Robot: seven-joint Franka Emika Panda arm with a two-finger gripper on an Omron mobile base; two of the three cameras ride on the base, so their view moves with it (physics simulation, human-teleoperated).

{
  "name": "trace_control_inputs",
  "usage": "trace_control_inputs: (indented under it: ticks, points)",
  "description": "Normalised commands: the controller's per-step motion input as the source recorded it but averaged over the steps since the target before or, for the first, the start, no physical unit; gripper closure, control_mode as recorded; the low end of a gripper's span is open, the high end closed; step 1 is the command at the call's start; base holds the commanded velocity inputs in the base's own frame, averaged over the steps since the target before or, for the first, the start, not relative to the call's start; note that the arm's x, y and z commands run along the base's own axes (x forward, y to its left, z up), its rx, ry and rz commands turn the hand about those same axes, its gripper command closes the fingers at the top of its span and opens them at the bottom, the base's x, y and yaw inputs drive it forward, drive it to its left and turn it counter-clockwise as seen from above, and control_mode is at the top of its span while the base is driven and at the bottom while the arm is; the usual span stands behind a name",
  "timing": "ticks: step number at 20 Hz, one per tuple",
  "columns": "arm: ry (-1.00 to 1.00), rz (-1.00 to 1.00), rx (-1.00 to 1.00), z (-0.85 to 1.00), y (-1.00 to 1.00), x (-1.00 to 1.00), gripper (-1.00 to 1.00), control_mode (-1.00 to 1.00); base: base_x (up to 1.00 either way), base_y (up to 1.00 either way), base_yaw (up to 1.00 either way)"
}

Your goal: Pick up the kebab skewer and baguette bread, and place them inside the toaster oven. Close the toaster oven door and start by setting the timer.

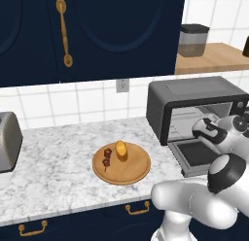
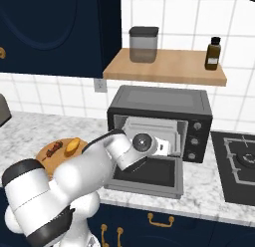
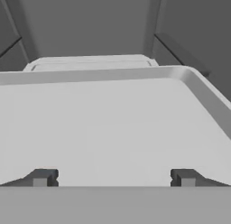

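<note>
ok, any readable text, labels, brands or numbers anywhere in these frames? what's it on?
No readable text in any view.
Toaster oven: its knobs carry no legible marks.
Dark bottle on the shelf: no label that can be read.
Canister: plain.
Silver toaster: no visible brand.

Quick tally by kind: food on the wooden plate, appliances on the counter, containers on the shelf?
Food on the wooden plate: 2, the kebab skewer and the baguette bread
Counter appliances: 2, the toaster oven, door down, and the silver slot toaster
Shelf containers: 2, the grey canister and the brown bottle
Total: 6
</note>
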Motion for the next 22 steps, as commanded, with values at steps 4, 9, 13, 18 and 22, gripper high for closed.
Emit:
trace_control_inputs:
  ticks: [4,9,13,18,22]
  points:
    - [0.04,-0.02,0.0,-0.43,0.0,-0.49,-1.0,-1.0,0.0,0.0,0.0]
    - [0.03,-0.03,0.0,-0.2,0.0,-0.42,-1.0,-1.0,0.0,0.0,0.0]
    - [0.01,0.0,0.0,0.35,-0.07,-0.14,-1.0,-1.0,0.0,0.0,0.0]
    - [0.08,0.0,0.0,0.43,0.0,-0.63,-1.0,-1.0,0.0,0.0,0.0]
    - [0.18,0.0,0.0,0.18,0.0,-0.82,-1.0,-1.0,0.0,0.0,0.0]
